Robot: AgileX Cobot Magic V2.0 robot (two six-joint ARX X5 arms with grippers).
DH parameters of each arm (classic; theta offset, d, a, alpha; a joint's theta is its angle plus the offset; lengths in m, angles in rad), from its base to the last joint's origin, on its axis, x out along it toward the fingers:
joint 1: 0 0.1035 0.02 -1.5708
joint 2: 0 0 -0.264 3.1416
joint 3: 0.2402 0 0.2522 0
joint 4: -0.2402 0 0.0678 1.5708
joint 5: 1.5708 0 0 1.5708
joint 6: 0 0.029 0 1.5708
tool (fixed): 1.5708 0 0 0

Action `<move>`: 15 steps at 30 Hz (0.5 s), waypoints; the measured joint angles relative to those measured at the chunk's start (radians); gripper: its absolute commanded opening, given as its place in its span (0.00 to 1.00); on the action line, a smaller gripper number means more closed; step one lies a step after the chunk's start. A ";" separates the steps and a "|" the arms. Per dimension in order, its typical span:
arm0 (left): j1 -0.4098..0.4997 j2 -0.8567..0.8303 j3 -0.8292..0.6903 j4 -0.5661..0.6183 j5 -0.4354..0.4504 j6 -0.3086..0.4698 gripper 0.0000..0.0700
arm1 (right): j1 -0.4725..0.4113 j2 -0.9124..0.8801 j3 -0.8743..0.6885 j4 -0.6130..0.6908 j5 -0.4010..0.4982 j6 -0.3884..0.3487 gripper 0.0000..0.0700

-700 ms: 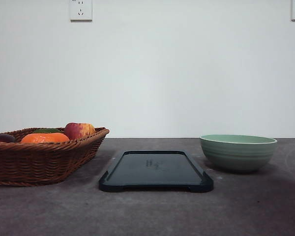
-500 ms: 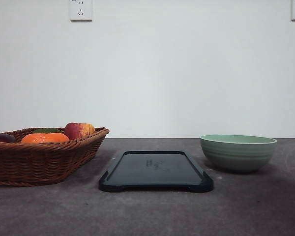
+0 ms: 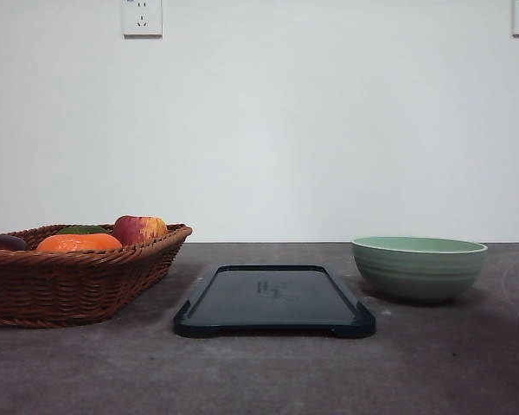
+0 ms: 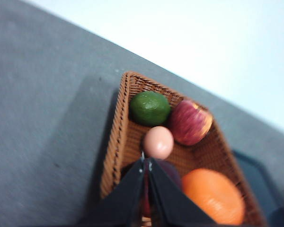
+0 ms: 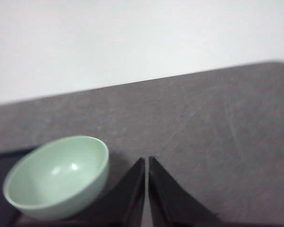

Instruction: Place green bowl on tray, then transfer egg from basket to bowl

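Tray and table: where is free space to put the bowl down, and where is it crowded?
The tray is bare across its whole surface, between the basket and the green bowl. The table strip in front of all three is free too. The basket is crowded: egg, apple, orange, green fruit.

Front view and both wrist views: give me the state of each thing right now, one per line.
green bowl: upright, empty, on the table right of the tray, not on it.
tray: flat on the table, nothing on it.
basket: holds the egg and fruit.
egg: in the basket, untouched.
left gripper: jaws shut, above the basket.
right gripper: jaws shut, beside the bowl, holding nothing.
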 measured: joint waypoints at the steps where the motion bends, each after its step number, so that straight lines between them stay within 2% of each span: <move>1: 0.000 0.000 0.000 0.000 0.000 -0.051 0.00 | 0.000 0.000 0.000 0.000 0.000 0.039 0.00; 4: 0.000 0.000 0.000 0.020 -0.005 -0.124 0.00 | 0.000 0.000 0.000 0.015 0.000 0.125 0.00; 7: 0.000 0.000 0.000 0.100 -0.047 -0.114 0.00 | 0.000 0.000 0.000 0.072 0.000 0.143 0.00; 15: 0.000 0.000 0.000 0.343 -0.125 0.119 0.00 | 0.000 0.000 0.000 0.302 0.001 0.031 0.00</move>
